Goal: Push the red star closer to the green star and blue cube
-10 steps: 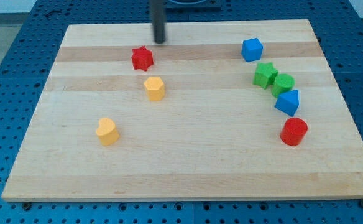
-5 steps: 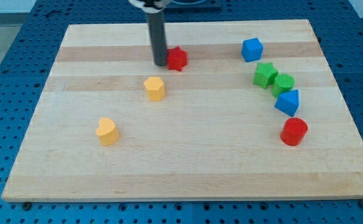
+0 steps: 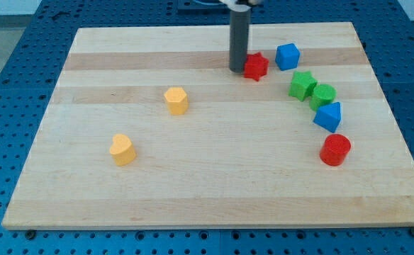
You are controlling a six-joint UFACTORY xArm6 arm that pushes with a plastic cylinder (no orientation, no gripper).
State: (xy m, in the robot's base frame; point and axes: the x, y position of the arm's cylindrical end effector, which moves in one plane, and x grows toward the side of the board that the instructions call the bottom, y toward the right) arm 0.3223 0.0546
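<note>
With no jaws to hold anything, my tip (image 3: 237, 69) touches the red star (image 3: 256, 66) near the board's top edge, just beside the blue cube (image 3: 287, 56); overshooting could scatter the green star (image 3: 302, 85).

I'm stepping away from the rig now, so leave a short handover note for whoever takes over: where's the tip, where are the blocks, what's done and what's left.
Tip: my tip sits against the view's left side of the red star.
Blocks: the red star lies near the view's top, just left of the blue cube, a small gap between them. The green star is lower right of it.
Done: the red star is close to both targets.
Left: perhaps a short nudge toward the view's right and slightly down, then stop.
</note>
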